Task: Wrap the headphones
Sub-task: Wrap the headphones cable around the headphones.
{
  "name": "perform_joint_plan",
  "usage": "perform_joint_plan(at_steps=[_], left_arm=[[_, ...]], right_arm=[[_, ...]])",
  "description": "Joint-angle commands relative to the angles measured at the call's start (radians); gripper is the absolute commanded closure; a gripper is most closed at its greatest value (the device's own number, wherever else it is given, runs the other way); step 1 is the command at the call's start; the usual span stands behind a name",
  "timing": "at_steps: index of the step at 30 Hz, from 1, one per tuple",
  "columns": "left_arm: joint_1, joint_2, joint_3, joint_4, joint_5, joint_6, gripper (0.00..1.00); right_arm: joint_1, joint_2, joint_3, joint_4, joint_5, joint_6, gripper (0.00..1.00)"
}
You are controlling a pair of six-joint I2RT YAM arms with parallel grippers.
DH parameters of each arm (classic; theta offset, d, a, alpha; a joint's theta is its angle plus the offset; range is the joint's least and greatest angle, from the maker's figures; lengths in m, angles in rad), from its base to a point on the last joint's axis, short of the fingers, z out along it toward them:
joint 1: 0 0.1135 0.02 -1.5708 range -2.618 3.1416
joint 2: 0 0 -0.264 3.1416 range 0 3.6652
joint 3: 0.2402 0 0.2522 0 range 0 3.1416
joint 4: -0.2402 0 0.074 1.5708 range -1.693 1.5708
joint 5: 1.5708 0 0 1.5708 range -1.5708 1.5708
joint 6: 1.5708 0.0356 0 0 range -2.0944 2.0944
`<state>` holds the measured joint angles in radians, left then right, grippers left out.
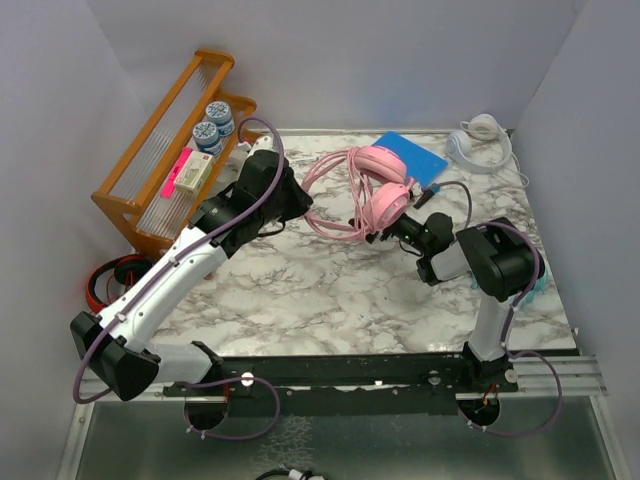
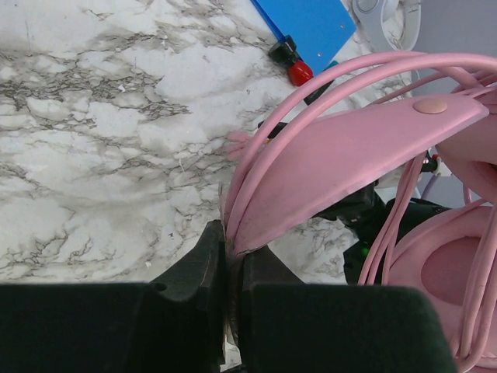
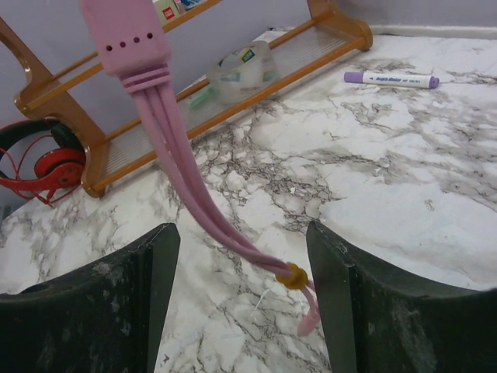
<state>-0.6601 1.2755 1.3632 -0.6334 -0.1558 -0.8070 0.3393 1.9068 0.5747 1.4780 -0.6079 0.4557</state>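
Pink headphones: one, clamped in closed left pincer.
Right pincer: open, astride pink cable.
White headphones: one, beyond right pincer.
Red-and-black headphones: one, left of left pincer.
Tabletop: marbled; walls lilac.

The marble-patterned table carries a slatted wooden rack along its far left edge, a purple marker near one end of the rack, a flat blue pad at far centre, and white headphones in the far right corner; pink headphones are held up near the middle, cable loops clear of the surface.
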Motion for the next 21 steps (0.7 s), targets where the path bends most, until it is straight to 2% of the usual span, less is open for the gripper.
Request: perform_joint_plan(at_steps=[1, 4, 8, 11, 17, 21], left_arm=[[0.005, -0.002, 0.075, 0.071, 0.050, -0.044, 1.00], [0.005, 0.000, 0.089, 0.069, 0.057, -0.047, 1.00], [0.004, -0.002, 0.109, 0.065, 0.062, -0.050, 1.00], [0.004, -0.004, 0.123, 0.064, 0.063, -0.051, 1.00], [0.031, 0.016, 0.141, 0.041, 0.033, -0.033, 1.00], [0.090, 0.031, 0.124, 0.054, 0.090, -0.053, 1.00]], right_arm=[[0.007, 0.042, 0.042, 0.132, -0.004, -0.012, 0.27], [0.007, 0.064, 0.048, 0.139, 0.006, -0.002, 0.33], [0.007, 0.077, 0.042, 0.170, 0.006, 0.022, 0.49], [0.007, 0.071, 0.031, 0.186, -0.002, 0.033, 0.71], [0.017, 0.043, 0.000, 0.241, -0.036, 0.124, 0.99], [0.058, -0.008, -0.062, 0.242, -0.029, 0.167, 0.99]])
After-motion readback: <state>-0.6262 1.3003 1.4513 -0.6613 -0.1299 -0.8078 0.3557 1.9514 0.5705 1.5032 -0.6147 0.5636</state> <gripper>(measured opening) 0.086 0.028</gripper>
